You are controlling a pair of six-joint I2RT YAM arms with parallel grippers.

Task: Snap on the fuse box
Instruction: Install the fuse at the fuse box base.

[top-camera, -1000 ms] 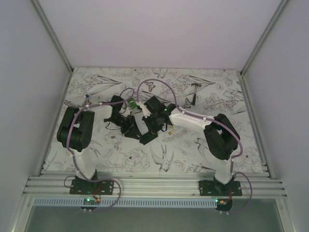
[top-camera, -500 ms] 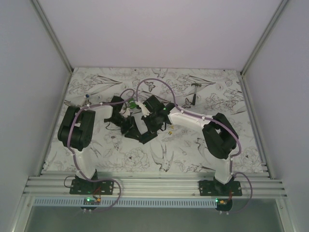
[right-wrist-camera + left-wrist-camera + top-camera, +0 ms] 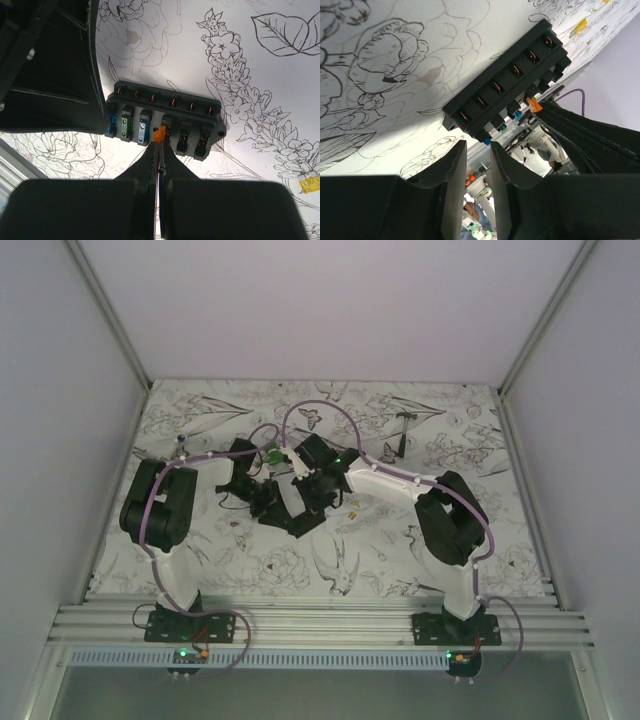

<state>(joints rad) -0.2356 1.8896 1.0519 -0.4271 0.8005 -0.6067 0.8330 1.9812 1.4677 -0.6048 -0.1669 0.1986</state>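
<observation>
A white table cover printed with black line drawings of flowers, leaves, butterflies and birds fills the floor of the enclosure. Near its far right part lies 1 small dark hammer-shaped tool, well apart from the middle. A small green plastic piece shows near the centre; whether it rests on the cover cannot be told. 2 tiny yellow pieces lie flat on the print beside a drawn flower stem. Plain pale walls close 3 sides, and ribbed aluminium rails run along the near edge.
</observation>
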